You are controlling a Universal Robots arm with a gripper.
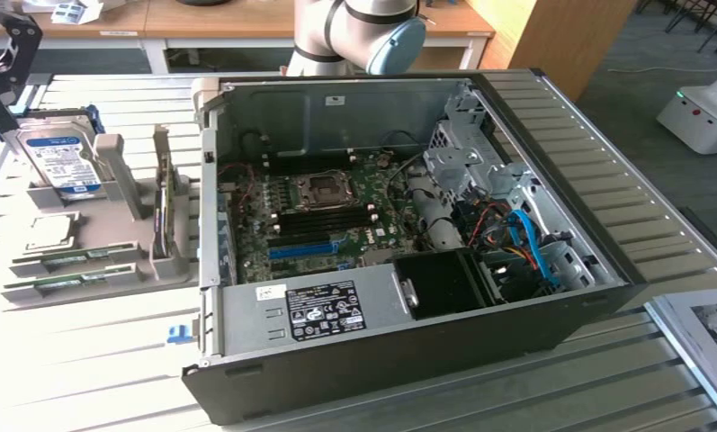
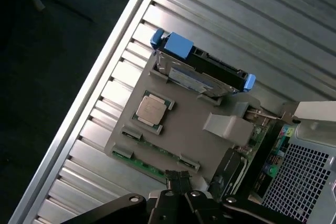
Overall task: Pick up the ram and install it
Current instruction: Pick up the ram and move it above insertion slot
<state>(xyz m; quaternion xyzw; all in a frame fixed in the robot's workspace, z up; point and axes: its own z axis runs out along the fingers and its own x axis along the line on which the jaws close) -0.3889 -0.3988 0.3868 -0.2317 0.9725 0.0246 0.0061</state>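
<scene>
The arm's gripper (image 2: 178, 181) hangs above the grey parts holder (image 2: 184, 129), its two fingertips pressed together with nothing between them. The holder rests on the slatted worktop (image 1: 94, 360), just beside the open computer case (image 1: 430, 297), on the exterior view's left.

The ram (image 1: 76, 259), a thin green stick, lies flat in a slot near the holder's front edge. A second stick (image 1: 67, 282) lies at that very edge. Both run lengthwise along the edge, parallel and close together. A square processor chip (image 1: 49, 232) sits further in on the holder, and a hard drive (image 1: 58, 157) with blue rails stands upright at the back edge.

In the wrist view the closed fingertips sit over the front edge, close to one end of the green strips. The sticks lie below the fingers, and their long axis runs at a slant to the line joining the two tips. Nothing is gripped or touched. Judging by the sticks on the holder, no ram has yet been lifted. Inside the case, the motherboard (image 1: 322, 225) lies face up.
</scene>
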